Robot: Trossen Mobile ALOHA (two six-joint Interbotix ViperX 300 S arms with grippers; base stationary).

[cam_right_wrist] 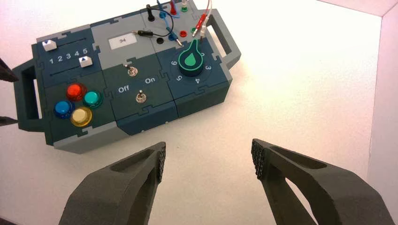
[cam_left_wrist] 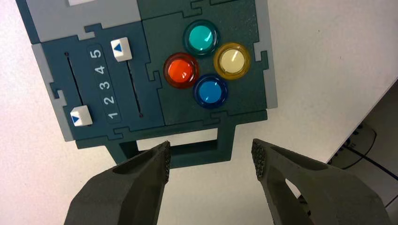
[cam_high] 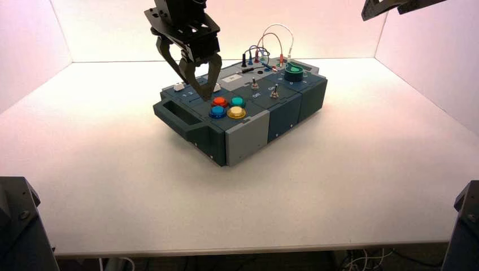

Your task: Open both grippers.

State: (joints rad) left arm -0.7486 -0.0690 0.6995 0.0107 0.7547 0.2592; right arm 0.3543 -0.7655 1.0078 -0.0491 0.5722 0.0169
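Observation:
My left gripper [cam_high: 199,84] hangs above the box's left end, over the sliders and the handle. Its fingers are spread wide with nothing between them; in the left wrist view the left gripper [cam_left_wrist: 211,157] frames the handle [cam_left_wrist: 187,152] and bare table. My right gripper [cam_right_wrist: 209,159] is held high at the upper right; only a part of it [cam_high: 390,7] shows in the high view. Its fingers are spread wide and empty above the white table in front of the box [cam_right_wrist: 126,89].
The dark teal and grey box [cam_high: 248,132] stands turned on the white table. It bears four round buttons [cam_left_wrist: 206,63], two sliders [cam_left_wrist: 101,79], two toggle switches [cam_right_wrist: 136,84], a green knob [cam_right_wrist: 191,58] and plugged wires [cam_high: 271,48]. White walls enclose the table.

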